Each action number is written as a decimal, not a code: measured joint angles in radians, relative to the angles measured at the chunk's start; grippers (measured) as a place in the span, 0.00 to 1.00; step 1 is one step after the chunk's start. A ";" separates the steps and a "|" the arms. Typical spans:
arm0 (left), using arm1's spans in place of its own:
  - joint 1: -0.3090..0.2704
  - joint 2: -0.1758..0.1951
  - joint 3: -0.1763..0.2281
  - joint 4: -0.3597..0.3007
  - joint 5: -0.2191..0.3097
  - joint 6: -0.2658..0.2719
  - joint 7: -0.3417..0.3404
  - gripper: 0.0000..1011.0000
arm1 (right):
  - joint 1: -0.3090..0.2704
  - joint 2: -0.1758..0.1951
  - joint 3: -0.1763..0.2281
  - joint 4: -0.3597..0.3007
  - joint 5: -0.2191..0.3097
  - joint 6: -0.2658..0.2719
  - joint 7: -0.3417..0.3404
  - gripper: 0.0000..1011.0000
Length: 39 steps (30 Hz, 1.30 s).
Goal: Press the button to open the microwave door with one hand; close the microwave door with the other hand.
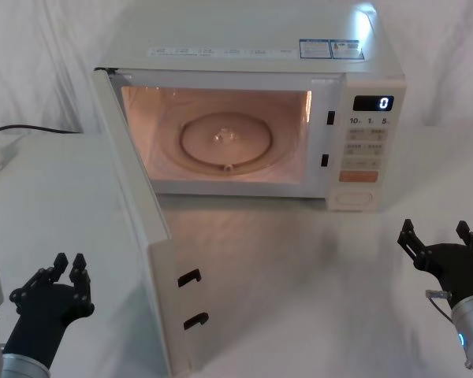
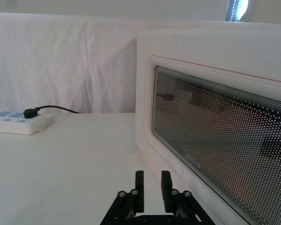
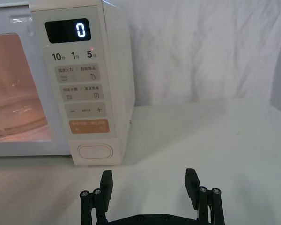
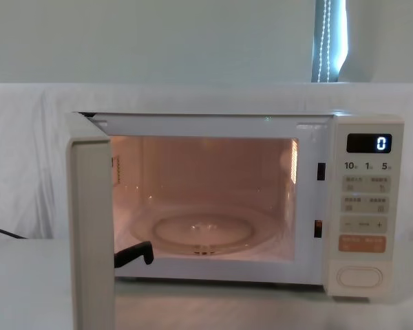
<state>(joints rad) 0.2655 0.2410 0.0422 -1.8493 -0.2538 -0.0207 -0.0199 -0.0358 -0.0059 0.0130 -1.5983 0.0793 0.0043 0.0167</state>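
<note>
Microwave door (image 1: 142, 236) swung fully open, edge pointing toward the robot.

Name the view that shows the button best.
The right wrist view: the button is close and head-on under the orange key, beyond the open right gripper. Head view shows it small from above; chest view shows it a little larger at lower right.

The microwave (image 1: 252, 102) had a smooth, glossy cream plastic shell; the microwave door (image 2: 215, 140) held dark dotted glass. Beneath the microwave, the table (image 1: 55, 205) looked matt white.
</note>
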 joint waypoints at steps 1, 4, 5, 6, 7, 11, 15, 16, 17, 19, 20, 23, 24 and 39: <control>0.000 0.000 0.000 0.000 0.000 0.000 0.000 0.21 | 0.000 0.000 0.000 0.000 0.000 0.000 0.000 0.99; 0.000 0.000 0.000 0.000 0.000 0.000 0.000 0.15 | 0.000 0.000 0.000 0.000 0.000 0.000 0.000 0.99; 0.000 0.000 0.000 0.000 0.000 0.000 0.000 0.10 | 0.000 0.000 0.000 0.000 0.000 0.000 0.000 0.99; 0.000 0.000 0.000 0.000 0.000 0.000 0.000 0.08 | 0.000 0.000 0.000 0.000 0.000 0.000 0.000 0.99; 0.000 0.000 0.000 0.000 0.000 0.000 0.000 0.06 | 0.000 0.000 0.000 0.000 0.000 0.000 0.000 0.99; 0.000 0.000 0.000 0.000 0.000 0.000 0.000 0.00 | 0.000 0.000 0.000 0.000 0.000 0.000 0.000 0.99; 0.000 0.000 0.000 0.000 0.000 0.000 0.000 0.00 | 0.000 0.000 0.000 0.000 0.000 0.000 0.000 0.99; 0.000 0.000 0.000 0.000 0.000 0.000 0.000 0.00 | 0.000 0.000 0.000 0.000 0.000 0.000 0.000 0.99; 0.000 0.000 0.000 0.000 0.000 0.000 0.000 0.00 | 0.000 0.000 0.000 0.000 0.000 0.000 0.000 0.99; 0.000 0.000 0.000 0.000 0.000 0.000 0.000 0.00 | 0.000 0.000 0.000 0.000 0.000 0.000 0.000 0.99; 0.000 0.000 0.000 0.000 0.000 0.000 0.000 0.00 | 0.000 0.000 0.000 0.000 0.000 0.000 0.000 0.99; 0.000 0.000 0.000 0.000 0.000 0.000 0.000 0.00 | 0.000 0.000 0.000 0.000 0.000 0.000 0.000 0.99; 0.000 0.000 0.000 0.000 0.000 0.000 0.000 0.00 | 0.000 0.000 0.000 0.000 0.000 0.000 0.000 0.99; 0.002 -0.028 -0.062 -0.051 -0.102 0.046 -0.087 0.00 | 0.000 0.000 0.000 0.000 0.000 0.000 0.000 0.99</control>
<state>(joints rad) 0.2672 0.2131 -0.0201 -1.9006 -0.3558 0.0254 -0.1067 -0.0359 -0.0059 0.0130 -1.5983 0.0793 0.0044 0.0167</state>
